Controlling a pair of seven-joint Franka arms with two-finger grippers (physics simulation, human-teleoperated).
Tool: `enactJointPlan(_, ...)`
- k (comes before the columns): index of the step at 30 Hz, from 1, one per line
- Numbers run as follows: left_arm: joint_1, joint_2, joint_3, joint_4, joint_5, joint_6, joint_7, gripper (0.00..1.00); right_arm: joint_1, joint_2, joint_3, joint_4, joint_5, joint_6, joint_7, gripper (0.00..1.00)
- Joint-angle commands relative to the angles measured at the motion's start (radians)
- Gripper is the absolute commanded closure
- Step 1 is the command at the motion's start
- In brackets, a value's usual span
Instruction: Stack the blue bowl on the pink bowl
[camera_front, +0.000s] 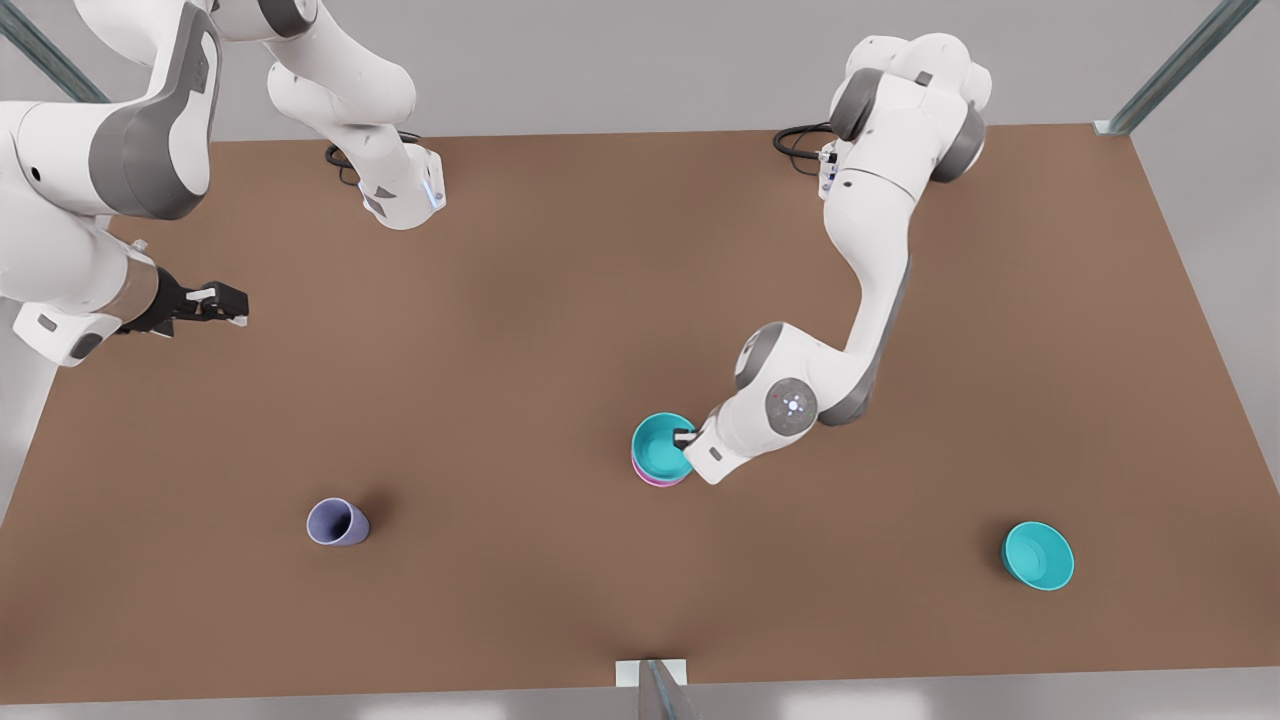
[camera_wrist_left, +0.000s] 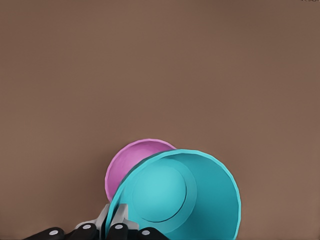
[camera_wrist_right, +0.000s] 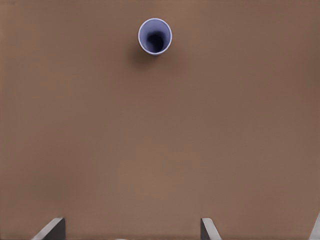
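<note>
Left gripper (camera_front: 686, 438) sits at the rim of the blue bowl (camera_front: 662, 447), fingers (camera_wrist_left: 114, 226) pinched closed on the rim wall, one inside and one outside. Right gripper (camera_front: 222, 301) hangs over the counter at the front view's left, waiting, fingers spread wide, holding nothing.

Largest to smallest: counter (camera_front: 560, 300), plain brown, bare over most of its top. Both arm bases are mounted at the far edge. Metal frame struts at the corners, grey wall behind.

Blue bowl is down over the pink bowl (camera_front: 655, 480) near the counter's middle; pink shows as a thin band under it in the front view. In the left wrist view the blue bowl looks tilted and offset, pink rim (camera_wrist_left: 131, 159) peeking out beside it, so likely not fully seated.

Second teal bowl (camera_front: 1038, 555) lies well apart at the front view's right, standing upright. Lavender cup (camera_front: 337, 522) at the front view's left.

Progress: pick and carry look done, placement nearly so. Left: settle the bowl level, release, retreat.
</note>
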Motion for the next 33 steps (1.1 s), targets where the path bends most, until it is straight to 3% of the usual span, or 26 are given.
enactJointPlan(1, -0.002, 0.005, 0.000, 0.001, -0.007, 0.017, -0.270, 0.79, -0.001, -0.001, 0.000, -0.002, 0.000, -0.001, -0.052, 0.00)
enactJointPlan(19, -0.011, 0.066, -0.009, -0.015, -0.001, 0.073, -0.260, 0.79, 0.001, 0.004, 0.000, -0.003, 0.000, -0.001, -0.052, 0.00)
enactJointPlan(20, -0.010, 0.068, -0.009, -0.015, 0.000, 0.072, -0.251, 0.03, -0.001, 0.004, 0.000, -0.003, 0.000, -0.001, -0.052, 0.00)
enactJointPlan(23, 0.002, 0.031, 0.003, -0.015, 0.012, -0.011, -0.223, 0.00, -0.001, 0.004, 0.000, -0.003, 0.000, -0.001, -0.052, 0.00)
enactJointPlan(24, 0.002, -0.039, 0.082, -0.012, 0.012, -0.164, -0.180, 0.00, -0.001, 0.004, 0.000, -0.003, 0.000, -0.001, -0.052, 0.00)
enactJointPlan(26, 0.004, -0.283, 0.472, 0.036, 0.011, -0.690, 0.257, 0.00, -0.001, 0.004, 0.000, -0.002, 0.000, -0.001, -0.052, 0.00)
enactJointPlan(27, 0.001, -0.340, 0.595, 0.060, 0.025, -0.799, 0.426, 0.00, -0.001, 0.005, 0.000, -0.003, 0.000, -0.001, -0.052, 0.00)
enactJointPlan(28, 0.002, -0.368, 0.621, 0.073, 0.063, -0.815, 0.449, 0.00, -0.001, 0.005, 0.000, -0.003, 0.000, -0.001, -0.052, 0.00)
enactJointPlan(31, 0.027, -0.432, 0.571, 0.060, 0.155, -0.850, 0.420, 0.00, -0.001, 0.005, 0.000, -0.003, 0.000, -0.001, -0.052, 0.00)
enactJointPlan(32, 0.295, -0.536, 0.156, -0.024, 0.288, -0.766, 0.327, 0.00, -0.001, 0.005, 0.000, -0.003, 0.000, -0.001, -0.052, 0.00)
enactJointPlan(33, 0.332, -0.621, 0.092, -0.125, 0.303, -0.671, 0.322, 0.00, -0.001, 0.005, 0.000, -0.003, 0.000, -0.001, -0.052, 0.00)
